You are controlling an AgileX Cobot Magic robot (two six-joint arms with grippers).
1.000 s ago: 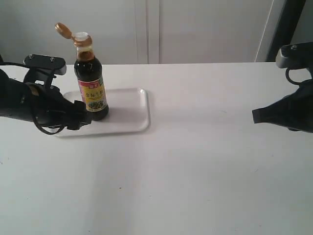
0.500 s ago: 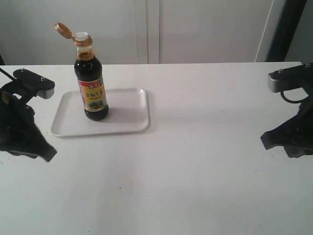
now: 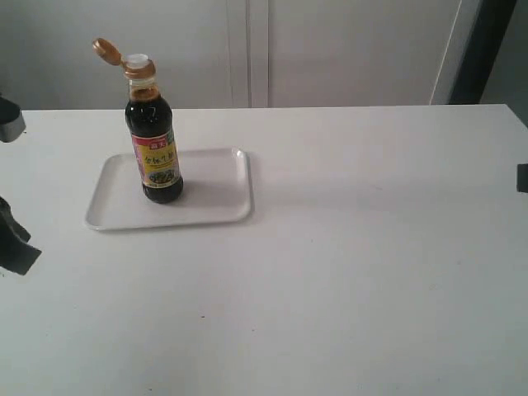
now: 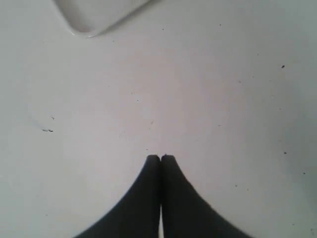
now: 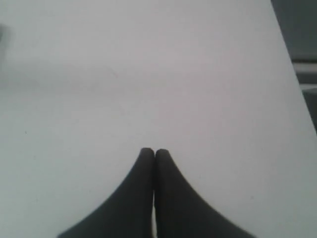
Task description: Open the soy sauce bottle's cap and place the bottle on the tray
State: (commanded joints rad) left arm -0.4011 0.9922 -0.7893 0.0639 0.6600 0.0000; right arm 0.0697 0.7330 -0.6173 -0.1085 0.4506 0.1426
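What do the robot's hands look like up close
Both the left hand and the right hand have matte black fingers, broad at the base and curving in to narrow rounded tips. No markings, cables or pads show on them in either wrist view.

- Even, diffuse light; exterior view sharp.
- Soy sauce bottle [image 3: 154,148] throws a faint soft shadow on the tray [image 3: 219,206].
- Wrist views soft, slightly hazy; dark fingertips [image 5: 147,154] blurred, no glare.

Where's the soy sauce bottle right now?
In the exterior view, the soy sauce bottle stands upright on the left part of the white tray, at the table's far left, with its cap flipped open.
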